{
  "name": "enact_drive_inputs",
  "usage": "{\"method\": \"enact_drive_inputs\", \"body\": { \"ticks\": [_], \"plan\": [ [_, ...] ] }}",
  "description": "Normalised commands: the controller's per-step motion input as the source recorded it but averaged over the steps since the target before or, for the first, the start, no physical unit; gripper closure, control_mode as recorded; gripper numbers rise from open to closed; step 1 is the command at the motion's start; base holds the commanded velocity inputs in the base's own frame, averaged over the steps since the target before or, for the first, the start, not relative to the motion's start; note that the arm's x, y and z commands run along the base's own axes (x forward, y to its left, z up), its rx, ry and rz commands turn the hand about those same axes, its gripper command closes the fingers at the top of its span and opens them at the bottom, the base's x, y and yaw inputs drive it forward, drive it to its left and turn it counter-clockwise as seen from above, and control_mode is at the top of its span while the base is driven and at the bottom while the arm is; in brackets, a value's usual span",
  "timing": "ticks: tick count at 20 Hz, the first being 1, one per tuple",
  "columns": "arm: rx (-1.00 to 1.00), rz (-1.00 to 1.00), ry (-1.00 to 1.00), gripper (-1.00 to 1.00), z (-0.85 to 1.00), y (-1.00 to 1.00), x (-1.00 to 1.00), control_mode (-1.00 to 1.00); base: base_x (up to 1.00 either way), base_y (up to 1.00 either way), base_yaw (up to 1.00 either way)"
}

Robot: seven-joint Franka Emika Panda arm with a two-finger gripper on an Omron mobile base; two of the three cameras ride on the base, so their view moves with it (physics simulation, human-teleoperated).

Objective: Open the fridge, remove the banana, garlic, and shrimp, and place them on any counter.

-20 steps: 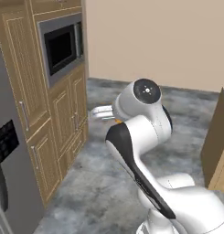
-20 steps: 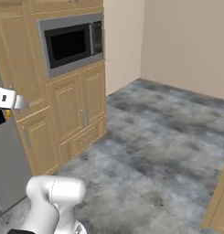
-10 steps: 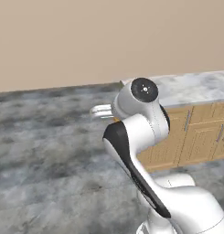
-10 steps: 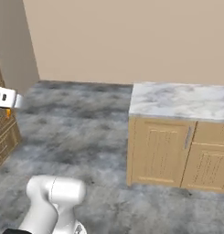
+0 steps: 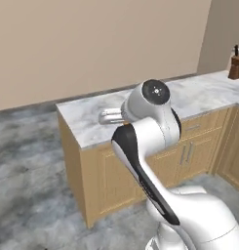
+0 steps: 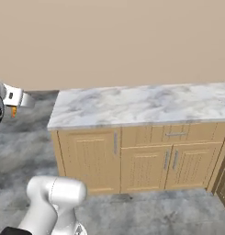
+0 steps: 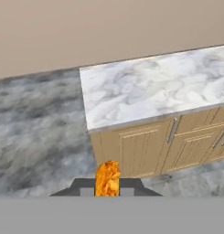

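Observation:
My gripper (image 7: 107, 193) is shut on the shrimp (image 7: 107, 177), a small orange curved piece that sticks up between the finger tips. In the right base view the shrimp (image 6: 14, 111) hangs under the gripper (image 6: 14, 108) at the far left, short of the counter's left end and above the floor. The counter (image 7: 150, 91) is a white-grey veined marble slab over light wood doors, ahead of the hand and lower. In the left base view the gripper (image 5: 107, 117) shows in front of the counter (image 5: 87, 124). The fridge, banana and garlic are out of view.
Light wood cabinet doors (image 6: 88, 158) with silver handles stand under the counter (image 6: 141, 103). A knife block (image 5: 235, 66) sits at the slab's far right end. Grey stone floor (image 7: 35, 132) spreads to the left of the counter, with a beige wall behind.
The whole picture has swung: the base has turned, so the microwave cabinets have left the views and the counter has come in close. The gripper stays shut on the shrimp.

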Motion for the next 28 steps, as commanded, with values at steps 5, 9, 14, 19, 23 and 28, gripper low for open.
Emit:
{"method": "enact_drive_inputs", "body": {
  "ticks": [5, 9, 14, 19, 23, 28],
  "plan": [
    [0.00, 0.00, 0.00, 1.00, 0.00, 0.00, 0.00, 1.00, 1.00, -0.85, -0.21],
    [0.00, 0.00, 0.00, 1.00, 0.00, 0.00, 0.00, 1.00, 1.00, -0.23, -0.10],
    [0.00, 0.00, 0.08, 1.00, -0.20, 0.05, 0.40, -1.00, 0.60, 0.08, -0.04],
    [0.00, 0.00, 0.29, 1.00, -0.85, 0.20, 1.00, -1.00, 0.00, 0.00, 0.00],
    [0.00, -0.03, 0.28, 1.00, -1.00, 0.25, 0.91, -1.00, 0.00, 0.00, 0.00],
    [0.00, -0.06, 0.07, 1.00, -1.00, 0.23, 0.75, -1.00, 0.00, 0.00, 0.00]
  ]
}}
